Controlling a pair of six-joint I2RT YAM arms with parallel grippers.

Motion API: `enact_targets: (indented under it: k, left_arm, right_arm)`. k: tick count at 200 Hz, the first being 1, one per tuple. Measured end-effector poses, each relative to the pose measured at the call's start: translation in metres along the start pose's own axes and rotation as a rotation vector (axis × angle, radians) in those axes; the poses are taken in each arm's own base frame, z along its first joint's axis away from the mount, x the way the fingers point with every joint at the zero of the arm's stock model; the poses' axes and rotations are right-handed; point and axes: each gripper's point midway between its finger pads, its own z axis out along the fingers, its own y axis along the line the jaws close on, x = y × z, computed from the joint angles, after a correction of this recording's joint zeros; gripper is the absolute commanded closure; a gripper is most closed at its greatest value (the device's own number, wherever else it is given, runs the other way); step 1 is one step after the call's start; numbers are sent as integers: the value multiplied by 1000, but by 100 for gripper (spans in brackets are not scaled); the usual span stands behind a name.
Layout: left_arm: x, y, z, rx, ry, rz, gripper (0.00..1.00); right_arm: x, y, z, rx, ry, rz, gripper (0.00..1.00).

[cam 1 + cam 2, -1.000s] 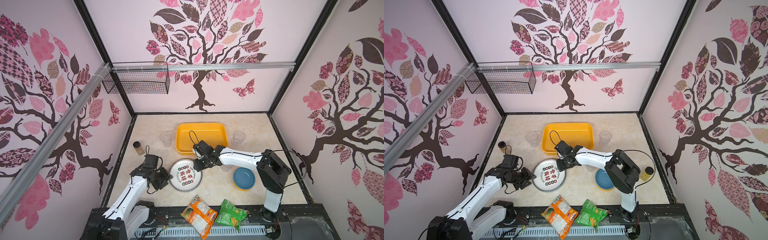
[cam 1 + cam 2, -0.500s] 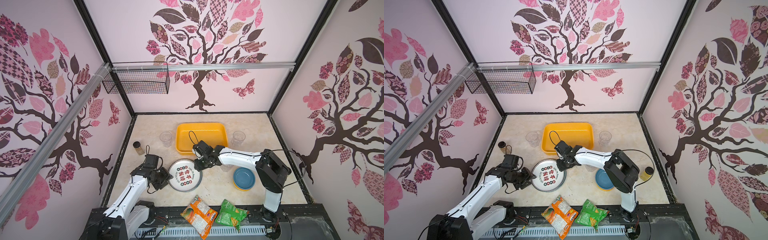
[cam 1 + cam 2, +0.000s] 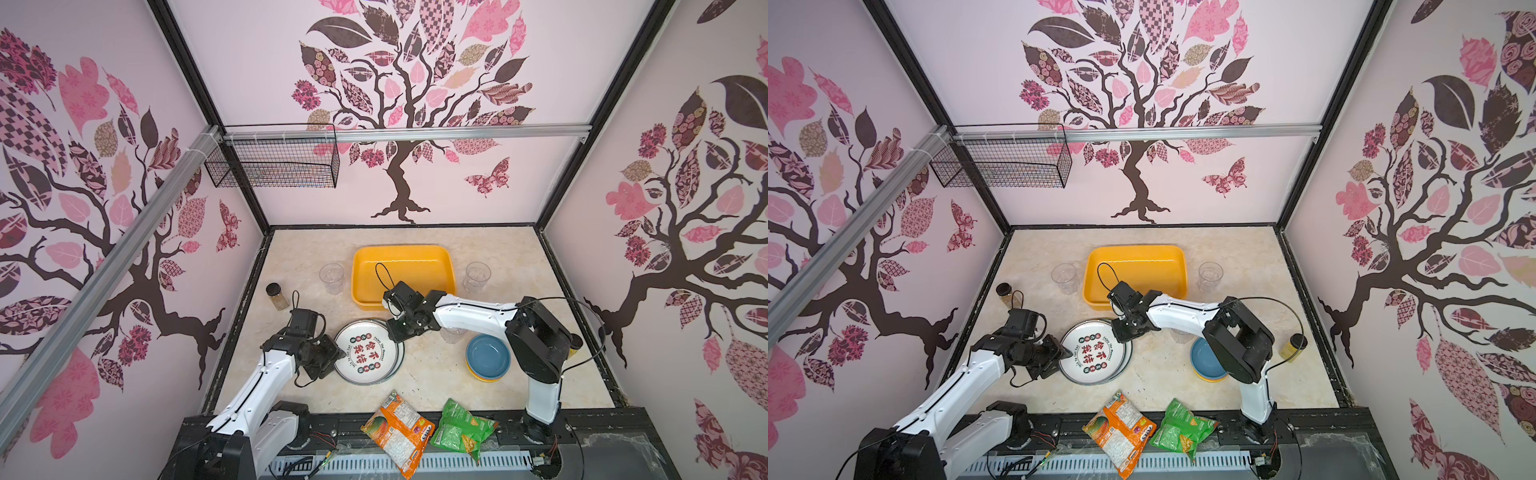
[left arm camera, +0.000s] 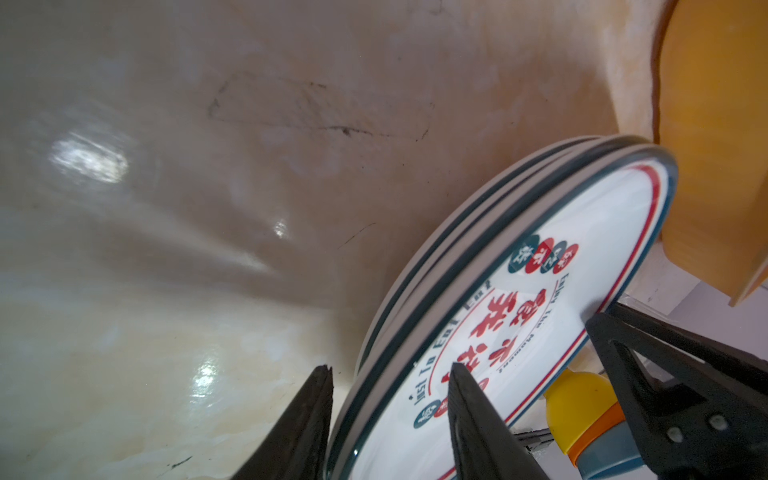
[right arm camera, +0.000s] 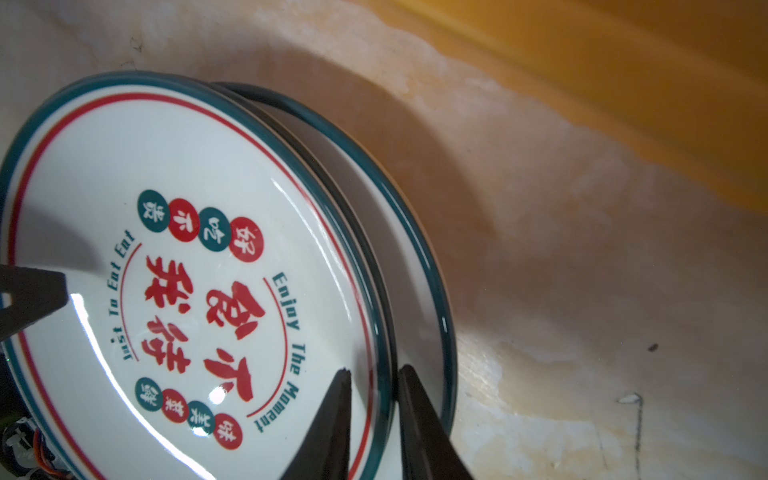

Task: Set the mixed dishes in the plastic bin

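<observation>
Right tool (image 5: 374, 370) has narrowed, pinching the rim of the "Enjoy The Moment" plate (image 5: 187, 291) beside the bin (image 5: 623, 62); left tool (image 4: 390, 368), spread, straddles the opposite rim.

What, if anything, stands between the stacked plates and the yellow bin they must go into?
Nothing visible does. Only a strip of bare tabletop separates the plates from the near wall of the bin; the clear cups stand off to its sides.

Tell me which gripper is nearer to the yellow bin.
Right. The right gripper sits at the plate stack edge nearest the yellow bin; the left gripper sits at the opposite edge, farther away.
</observation>
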Motion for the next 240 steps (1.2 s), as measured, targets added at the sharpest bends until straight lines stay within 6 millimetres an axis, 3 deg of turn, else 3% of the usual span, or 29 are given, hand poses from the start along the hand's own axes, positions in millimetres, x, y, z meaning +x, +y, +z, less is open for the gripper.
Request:
enact_targets:
  k: [135,240]
  left_arm:
    - [0,0,-1,-1,-5,1,54]
    - [1,-1,-1,2,-3,7,55]
  right_arm:
    - [-1,-3,0,14,-4,-2,78]
    - [-5,-8,-3,58,-35,1,66]
